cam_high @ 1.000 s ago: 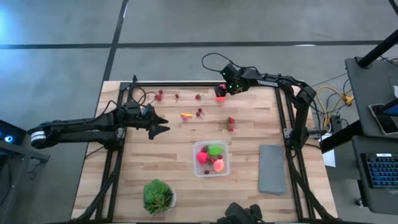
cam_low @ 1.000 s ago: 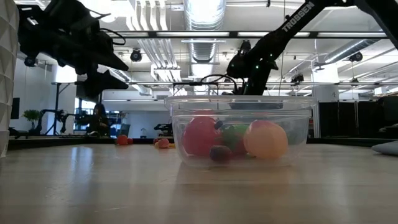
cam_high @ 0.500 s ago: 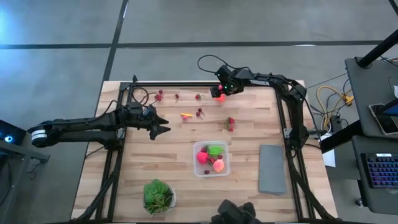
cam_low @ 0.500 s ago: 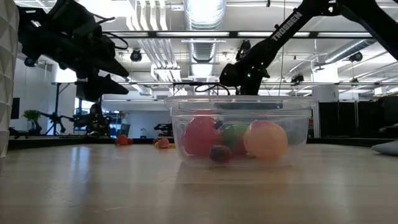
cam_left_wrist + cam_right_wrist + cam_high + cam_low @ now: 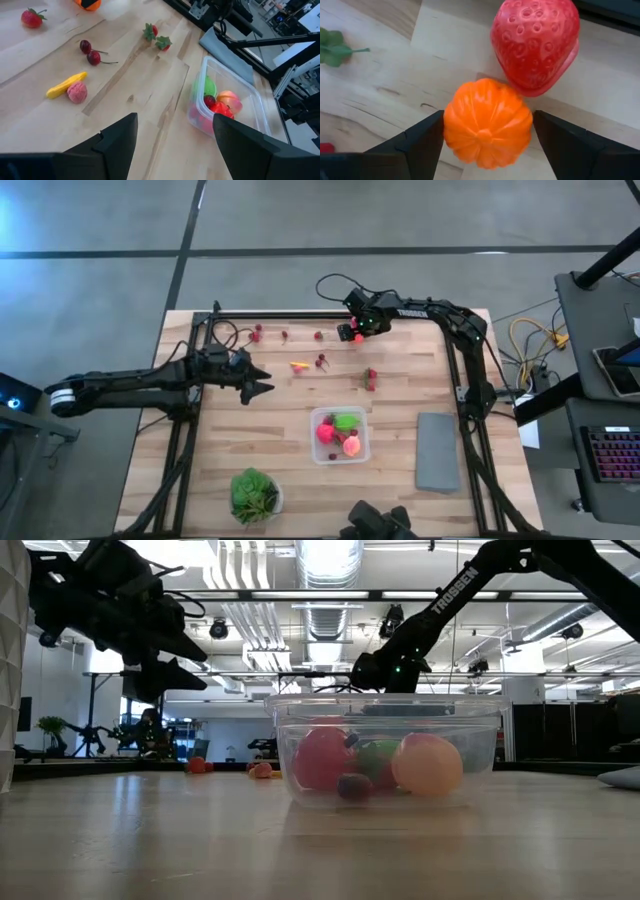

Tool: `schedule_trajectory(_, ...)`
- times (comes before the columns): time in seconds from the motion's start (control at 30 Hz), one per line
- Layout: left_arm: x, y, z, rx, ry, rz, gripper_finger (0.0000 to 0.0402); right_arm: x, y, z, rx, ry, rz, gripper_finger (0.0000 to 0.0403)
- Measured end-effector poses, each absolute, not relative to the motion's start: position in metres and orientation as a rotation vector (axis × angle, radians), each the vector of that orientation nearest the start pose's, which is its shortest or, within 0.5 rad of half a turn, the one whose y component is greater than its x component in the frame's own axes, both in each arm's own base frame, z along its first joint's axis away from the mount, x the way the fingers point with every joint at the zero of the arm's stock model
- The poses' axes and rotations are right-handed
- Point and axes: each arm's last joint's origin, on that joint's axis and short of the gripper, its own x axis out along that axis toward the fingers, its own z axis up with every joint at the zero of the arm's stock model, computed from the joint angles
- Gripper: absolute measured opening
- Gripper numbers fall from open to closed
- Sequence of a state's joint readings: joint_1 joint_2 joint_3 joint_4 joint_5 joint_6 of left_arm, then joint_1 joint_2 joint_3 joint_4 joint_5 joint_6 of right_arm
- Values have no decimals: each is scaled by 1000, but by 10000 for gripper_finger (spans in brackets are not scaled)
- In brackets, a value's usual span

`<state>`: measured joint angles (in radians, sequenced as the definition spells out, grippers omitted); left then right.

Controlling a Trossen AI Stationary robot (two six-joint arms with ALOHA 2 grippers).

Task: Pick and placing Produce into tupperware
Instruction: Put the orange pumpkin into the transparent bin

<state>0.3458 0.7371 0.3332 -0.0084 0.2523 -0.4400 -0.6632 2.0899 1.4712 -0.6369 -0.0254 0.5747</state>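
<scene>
My right gripper (image 5: 487,131) is open at the table's far edge (image 5: 352,330), pointing steeply down, one finger on each side of an orange pumpkin-shaped piece (image 5: 487,122). That piece rests on the wood beside a big red strawberry (image 5: 536,45). Over the table's left part, my left gripper (image 5: 175,145) hovers open and holds nothing (image 5: 262,380). The clear tupperware (image 5: 313,438) stands near the middle with red, green and peach pieces inside (image 5: 480,755). Loose produce lies on the far half: cherries (image 5: 321,361), a yellow piece (image 5: 299,365), small strawberries (image 5: 371,378). My right gripper has its two fingers (image 5: 422,145) close against the two opposite sides of the orange piece (image 5: 451,125), coming from above. Whether they touch it I cannot tell. The piece sits on the table.
A flat grey slab (image 5: 437,450) lies at the right. A leafy plant in a white bowl (image 5: 254,494) stands near the front left. Small red berries (image 5: 256,333) sit along the far rail. Black frame rails (image 5: 300,314) border the table.
My right gripper has gone a little toward the table's left along the far edge and down onto the orange piece. The produce and the tupperware lie as before.
</scene>
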Motion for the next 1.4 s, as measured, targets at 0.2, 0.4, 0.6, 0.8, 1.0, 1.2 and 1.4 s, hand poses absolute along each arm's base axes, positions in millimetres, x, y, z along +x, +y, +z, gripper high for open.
schedule_trajectory(0.2,154,48,202,-554,369,178,245,328,-255,147,913,1031,-896,252)
schedule_trajectory(0.4,154,48,201,-549,369,177,245,327,-255,148,921,1037,-888,239)
schedule_trajectory(0.6,154,48,201,-544,370,176,245,329,-249,159,943,1037,-839,265)
schedule_trajectory(0.8,154,48,201,-528,372,173,245,327,-237,185,916,1035,-770,241)
schedule_trajectory(1.0,155,48,201,-498,377,170,245,319,-228,205,813,1054,-861,220)
schedule_trajectory(1.2,155,48,201,-480,378,166,245,325,-222,203,711,1082,-827,252)
schedule_trajectory(1.4,155,48,201,-478,374,163,245,334,-215,196,679,1093,-796,305)
